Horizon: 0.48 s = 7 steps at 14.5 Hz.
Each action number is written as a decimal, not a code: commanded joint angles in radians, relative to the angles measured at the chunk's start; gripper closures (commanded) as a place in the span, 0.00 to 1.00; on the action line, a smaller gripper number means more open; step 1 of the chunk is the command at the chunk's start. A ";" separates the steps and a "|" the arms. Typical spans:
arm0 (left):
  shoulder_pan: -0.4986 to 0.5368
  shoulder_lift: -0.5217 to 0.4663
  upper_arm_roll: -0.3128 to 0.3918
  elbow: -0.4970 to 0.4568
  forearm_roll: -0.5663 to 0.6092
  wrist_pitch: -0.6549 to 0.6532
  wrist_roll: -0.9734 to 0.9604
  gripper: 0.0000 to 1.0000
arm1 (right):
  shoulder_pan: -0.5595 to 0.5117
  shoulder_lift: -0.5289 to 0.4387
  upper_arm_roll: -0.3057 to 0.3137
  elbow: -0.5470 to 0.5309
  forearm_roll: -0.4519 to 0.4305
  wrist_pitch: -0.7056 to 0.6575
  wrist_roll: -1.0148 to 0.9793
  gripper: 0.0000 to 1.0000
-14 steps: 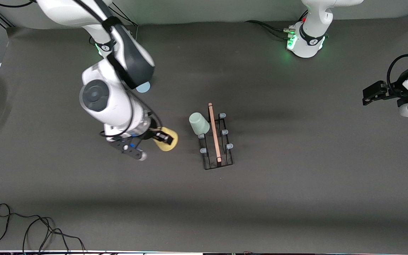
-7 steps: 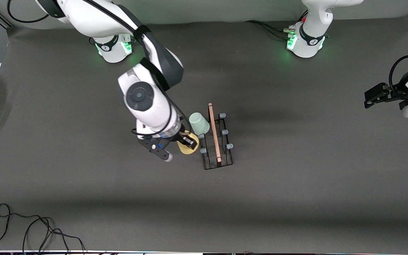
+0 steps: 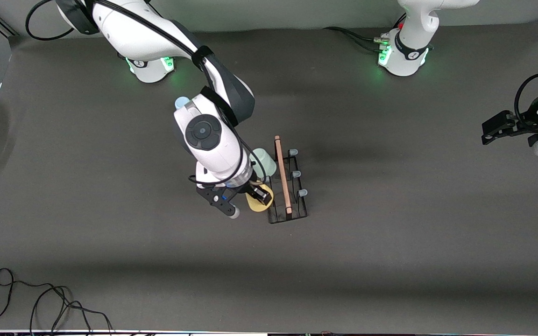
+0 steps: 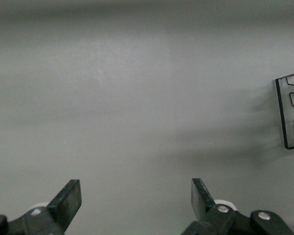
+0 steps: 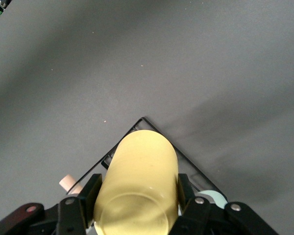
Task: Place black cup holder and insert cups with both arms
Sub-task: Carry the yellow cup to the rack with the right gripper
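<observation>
Right gripper (image 3: 260, 194) clamped on the yellow cup (image 3: 256, 204), one black finger on each flank of it, as seen in the right wrist view (image 5: 137, 196). Held tilted, up in the air over the black cup holder (image 3: 287, 219), at that rack's side toward the right arm's end of the table and over its part nearest the front camera. In the right wrist view, a corner of the rack's black wire base (image 5: 146, 121) just past the cup, with the tip of the wooden handle (image 5: 66, 182) showing beside a finger. On the same side of the holder, farther from the front camera than the yellow one, a pale green cup (image 3: 263, 161) seated upside down on a prong, partly covered by the right arm's wrist. Wooden handle (image 3: 282, 172) along the rack's top; three blue-grey prong tips (image 3: 296, 174) bare on its other row. Well apart from the holder, near the right arm's base, a light blue cup (image 3: 181, 101) peeking out from under that arm. Left gripper (image 3: 495, 127) waiting toward the left arm's end of the table, well apart from the holder, fingers (image 4: 67, 198) spread wide with nothing between them.
</observation>
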 commanded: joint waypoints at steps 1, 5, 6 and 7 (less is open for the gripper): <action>-0.024 0.000 0.013 -0.006 0.006 0.009 -0.010 0.00 | 0.031 0.053 -0.015 0.040 -0.035 0.041 0.048 1.00; -0.026 0.015 0.013 -0.017 -0.007 0.019 -0.012 0.00 | 0.042 0.081 -0.017 0.039 -0.052 0.064 0.049 1.00; -0.026 0.015 0.013 -0.015 -0.005 0.022 -0.012 0.00 | 0.042 0.087 -0.017 0.039 -0.053 0.064 0.046 0.64; -0.026 0.013 0.013 -0.017 -0.005 0.028 -0.012 0.00 | 0.042 0.090 -0.018 0.037 -0.064 0.064 0.045 0.01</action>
